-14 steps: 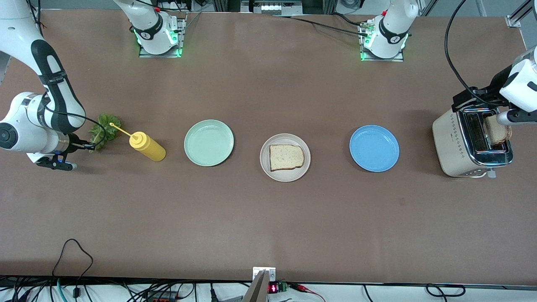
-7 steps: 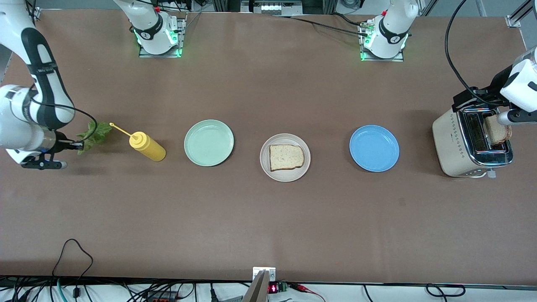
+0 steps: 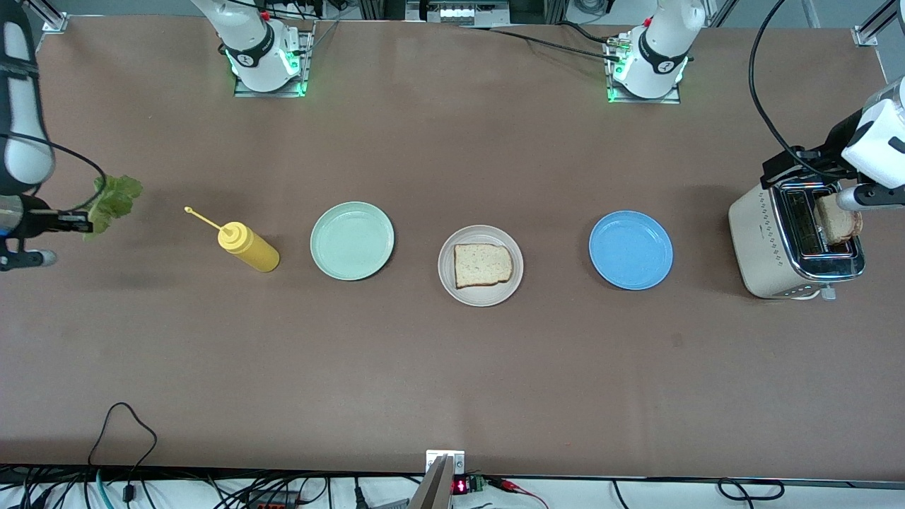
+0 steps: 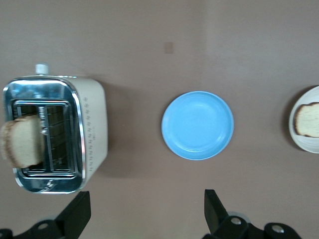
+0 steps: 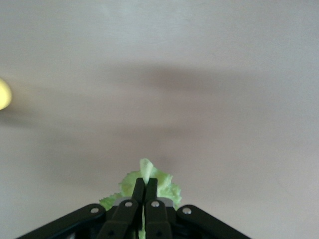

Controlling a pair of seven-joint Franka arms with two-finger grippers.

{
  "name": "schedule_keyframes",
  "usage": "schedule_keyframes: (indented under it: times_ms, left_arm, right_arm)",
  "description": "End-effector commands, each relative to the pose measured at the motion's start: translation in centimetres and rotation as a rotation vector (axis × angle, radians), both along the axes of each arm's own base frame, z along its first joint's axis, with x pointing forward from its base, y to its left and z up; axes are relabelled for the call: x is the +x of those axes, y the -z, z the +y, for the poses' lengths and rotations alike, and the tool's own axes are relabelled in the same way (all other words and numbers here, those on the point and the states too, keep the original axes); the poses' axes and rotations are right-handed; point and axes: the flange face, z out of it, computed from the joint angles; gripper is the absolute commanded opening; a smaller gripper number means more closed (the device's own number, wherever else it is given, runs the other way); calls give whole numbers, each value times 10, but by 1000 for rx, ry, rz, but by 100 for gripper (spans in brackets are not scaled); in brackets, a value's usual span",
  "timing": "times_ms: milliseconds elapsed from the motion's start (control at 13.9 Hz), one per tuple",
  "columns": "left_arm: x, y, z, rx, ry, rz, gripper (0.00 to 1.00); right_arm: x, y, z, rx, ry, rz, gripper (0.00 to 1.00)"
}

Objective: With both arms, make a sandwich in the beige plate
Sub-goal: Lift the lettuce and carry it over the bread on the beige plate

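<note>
Beige plate [image 3: 481, 297] at table centre, between mint-green plate [image 3: 351, 240] and blue plate [image 3: 631, 249]; one bread slice [image 3: 483, 265] lies flat in it, nothing on top yet — base layer done, lettuce and second slice outstanding

Lettuce leaf [image 3: 113, 201] now pinched in the right gripper [image 3: 79, 221], fingers closed tight on it, confirmed in the right wrist view where the leaf [image 5: 149, 184] bunches around the shut fingertips. A second ago the leaf sat on the table just beside the yellow squeeze bottle [image 3: 247, 246]; since then it has been lifted clear and carried out toward the right arm's end of the table, well apart from the bottle. Pick looks secure. Judgement: next comes a carry over bottle and mint-green plate to the beige plate — the leaf hangs loose, so it could snag the bottle's nozzle if carried low

Second bread slice [image 3: 838, 218] stands upright in the toaster [image 3: 767, 244] at the left arm's end of the table, sticking up out of a slot. Left gripper [image 4: 144, 211] waits above the toaster, fingers spread wide, holding nothing; unchanged over the last second. Wrist view shows slice [image 4: 21, 148] and toaster [image 4: 92, 127] below it, not yet between the fingers
</note>
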Motion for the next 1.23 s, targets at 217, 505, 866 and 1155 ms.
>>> schedule_keyframes:
  times_ms: [217, 505, 866, 1155]
  left_arm:
    - [-4, -6, 5, -47, -20, -20, 100]
    - [-5, -10, 0, -39, -4, -40, 100]
    - [-11, -6, 1, -37, -8, -63, 100]
    - [-12, -5, 0, -28, -3, -58, 100]
  right_arm:
    - [-1, -71, 30, 118, 5, 35, 0]
    - [11, -87, 110, 109, 150, 56, 0]
    - [18, -89, 250, 99, 439, 107, 0]
    - [13, -82, 351, 63, 644, 117, 0]
